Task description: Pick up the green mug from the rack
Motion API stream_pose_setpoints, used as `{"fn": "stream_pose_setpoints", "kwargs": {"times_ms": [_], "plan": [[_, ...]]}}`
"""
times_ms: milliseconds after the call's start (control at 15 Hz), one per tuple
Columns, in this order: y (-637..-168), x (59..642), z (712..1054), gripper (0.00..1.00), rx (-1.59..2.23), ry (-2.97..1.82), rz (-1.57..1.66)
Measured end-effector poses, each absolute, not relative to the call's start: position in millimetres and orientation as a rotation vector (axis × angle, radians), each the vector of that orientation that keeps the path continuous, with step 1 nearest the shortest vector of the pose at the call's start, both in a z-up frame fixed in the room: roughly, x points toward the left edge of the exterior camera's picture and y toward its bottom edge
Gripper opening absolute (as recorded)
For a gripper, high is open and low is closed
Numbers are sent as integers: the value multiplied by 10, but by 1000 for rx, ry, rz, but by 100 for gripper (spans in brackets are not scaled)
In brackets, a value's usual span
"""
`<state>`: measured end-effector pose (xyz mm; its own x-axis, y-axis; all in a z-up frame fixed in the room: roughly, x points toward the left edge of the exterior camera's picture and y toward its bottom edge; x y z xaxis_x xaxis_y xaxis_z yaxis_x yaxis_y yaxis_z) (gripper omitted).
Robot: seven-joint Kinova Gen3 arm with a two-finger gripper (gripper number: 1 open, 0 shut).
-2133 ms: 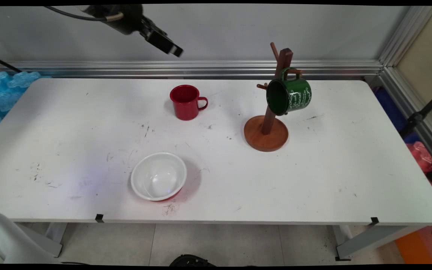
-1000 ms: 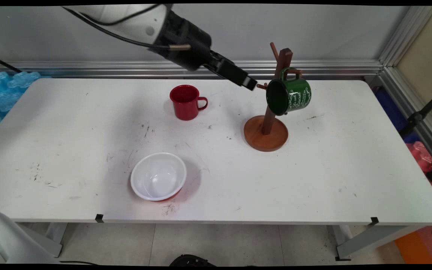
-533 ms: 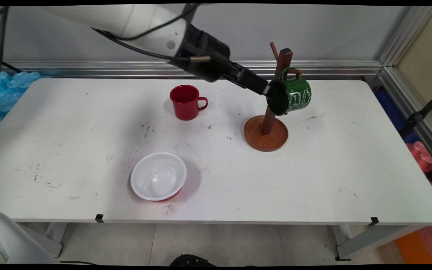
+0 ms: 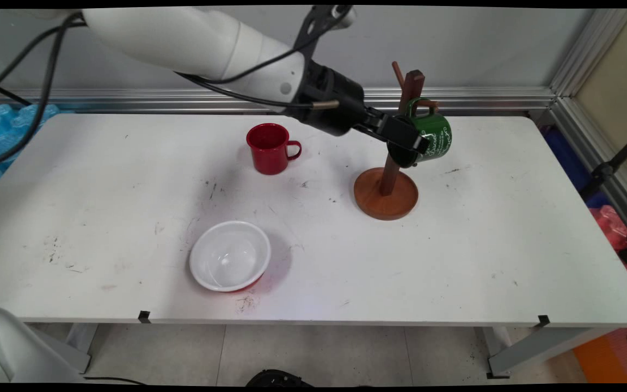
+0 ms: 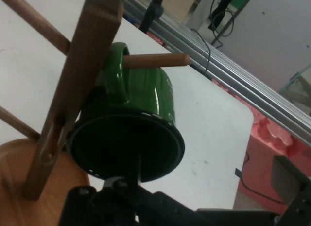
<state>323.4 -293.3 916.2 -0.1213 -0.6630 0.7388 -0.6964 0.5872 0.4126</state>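
main view: gripper (image 4: pixel 414 144) at the mouth of the green mug (image 4: pixel 436 136), which hangs from a peg of the wooden mug tree (image 4: pixel 385 197) on the desk (image 4: pixel 455 261); whether the gripper is open or closed cannot be told.

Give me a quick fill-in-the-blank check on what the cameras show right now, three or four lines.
1. The green mug hangs by its handle from a peg of the wooden ____.
2. The claw is at the rim of the ____ mug.
3. The red mug stands ____ on the table.
4. The bowl is ____ inside.

Missing words: mug tree; green; upright; white
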Motion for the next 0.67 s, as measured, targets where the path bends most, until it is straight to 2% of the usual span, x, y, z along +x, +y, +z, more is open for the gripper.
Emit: {"fn": "stream_pose_setpoints", "kwargs": {"times_ms": [667], "plan": [[-3157,2914,8884,100,1191,-1760,35]]}}
